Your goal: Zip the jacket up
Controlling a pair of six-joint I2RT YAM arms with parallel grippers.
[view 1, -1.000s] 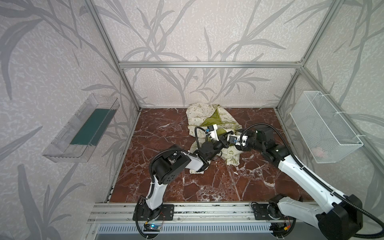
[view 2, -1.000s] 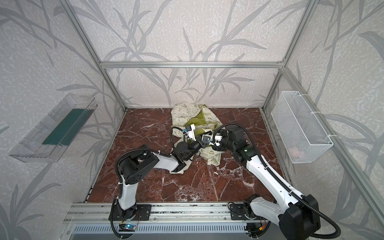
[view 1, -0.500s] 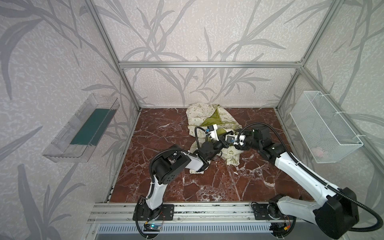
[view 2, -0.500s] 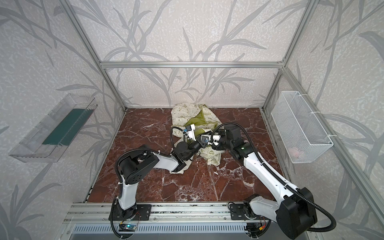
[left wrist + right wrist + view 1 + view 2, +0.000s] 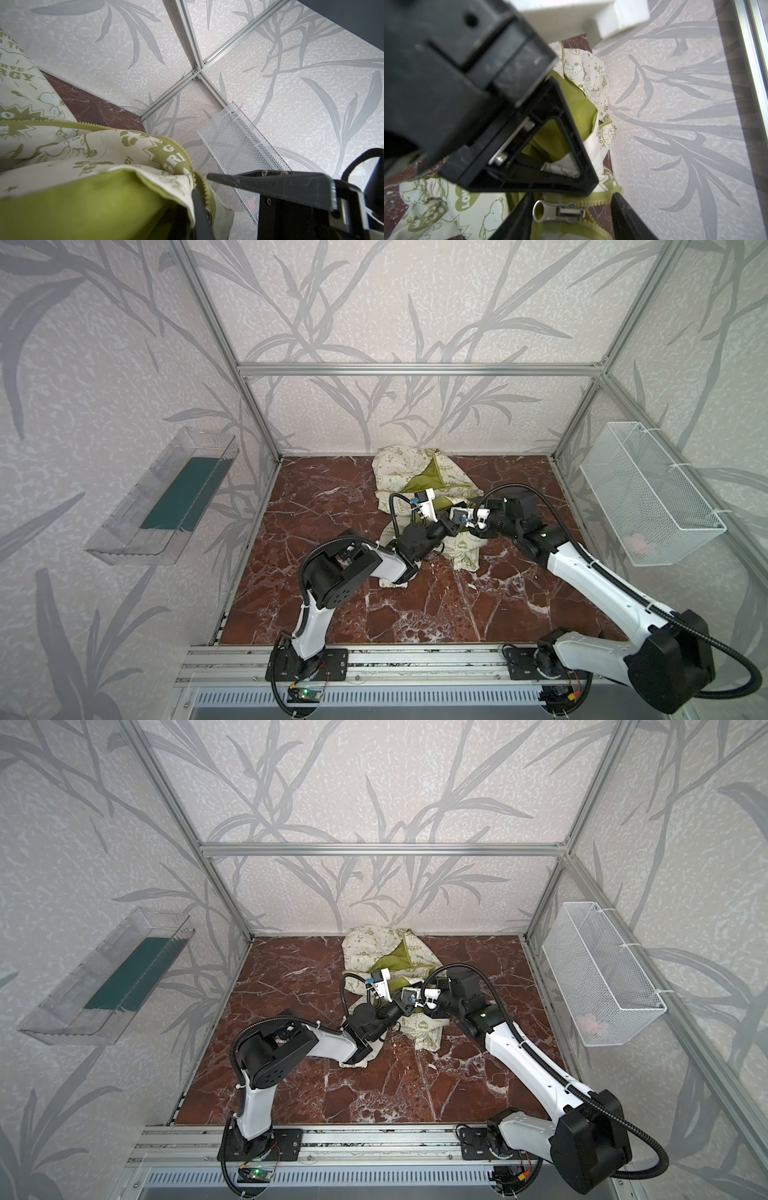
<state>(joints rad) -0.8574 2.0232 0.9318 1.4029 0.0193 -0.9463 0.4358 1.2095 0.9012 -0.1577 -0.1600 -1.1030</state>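
The cream jacket (image 5: 399, 466) (image 5: 365, 944) with olive print lies crumpled at the back middle of the marble floor, its lime lining showing. My left gripper (image 5: 449, 526) (image 5: 400, 1007) is shut on the jacket's front edge (image 5: 178, 187) beside the zipper teeth (image 5: 182, 149), and one thin dark finger (image 5: 199, 212) shows there. My right gripper (image 5: 459, 517) (image 5: 571, 216) meets it from the right and is open. Its two black fingers (image 5: 519, 216) stand either side of the metal zipper pull (image 5: 556, 212), which lies flat on the olive zipper tape.
A white wire basket (image 5: 648, 497) hangs on the right wall. A clear plastic tray (image 5: 162, 497) with a dark green bottom hangs on the left wall. Aluminium frame posts mark the cell's corners. Bare marble floor (image 5: 415, 614) spreads in front of the jacket.
My right gripper has edged a little leftward, closer to the left gripper over the jacket. The left arm and the jacket have stayed put.
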